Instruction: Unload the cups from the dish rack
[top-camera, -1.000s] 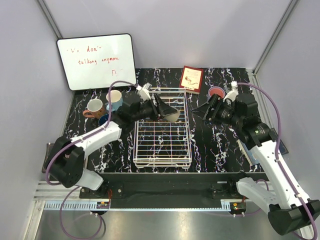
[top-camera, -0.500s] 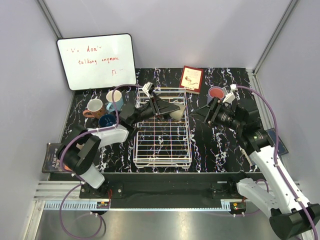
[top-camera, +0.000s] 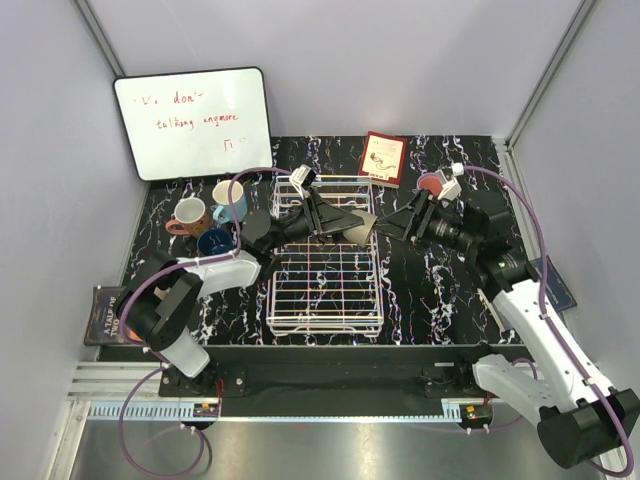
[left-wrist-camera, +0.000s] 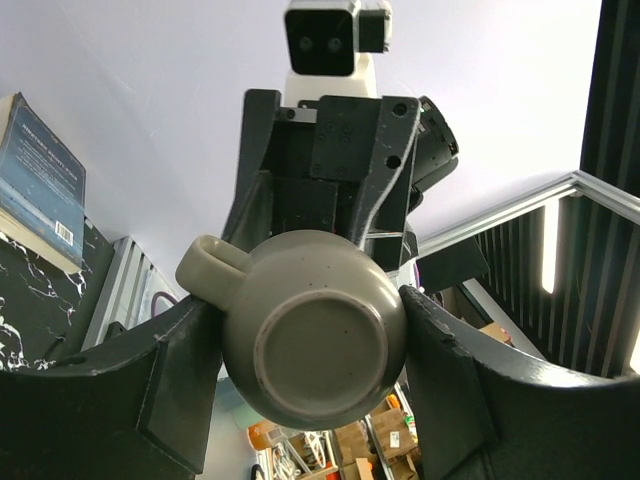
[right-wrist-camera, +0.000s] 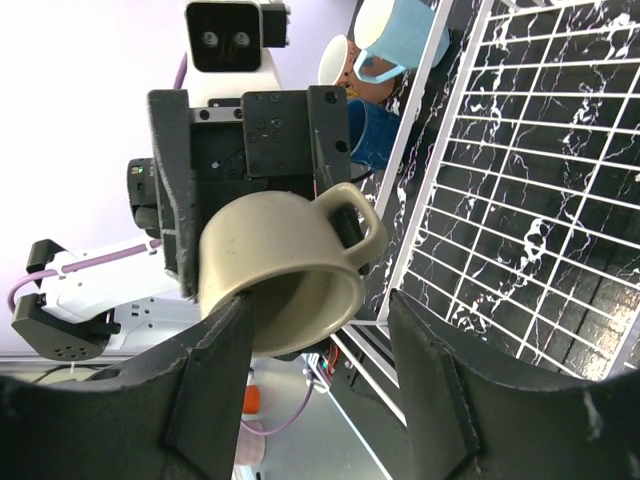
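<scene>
My left gripper (top-camera: 355, 222) is shut on the grey-beige mug (top-camera: 361, 232) and holds it in the air over the right edge of the white wire dish rack (top-camera: 325, 290). In the left wrist view the mug's base (left-wrist-camera: 320, 352) faces the camera, clamped between both fingers (left-wrist-camera: 170, 390). My right gripper (top-camera: 393, 224) is open and faces the mug's mouth. In the right wrist view the mug (right-wrist-camera: 285, 268) sits between its spread fingers (right-wrist-camera: 450, 385). The terracotta mug (top-camera: 188, 215), light blue mug (top-camera: 229, 198) and dark blue cup (top-camera: 214, 241) stand left of the rack. The rack holds no cups.
A whiteboard (top-camera: 192, 122) leans at the back left and a red booklet (top-camera: 383, 157) behind the rack. A pinkish cup (top-camera: 431, 185) stands behind my right arm. Books lie at the front left (top-camera: 104, 313) and far right (top-camera: 556, 289).
My left gripper has carried the grey-beige mug rightward to the rack's right edge. My right gripper has moved left until its open fingers are around the mug's mouth.
</scene>
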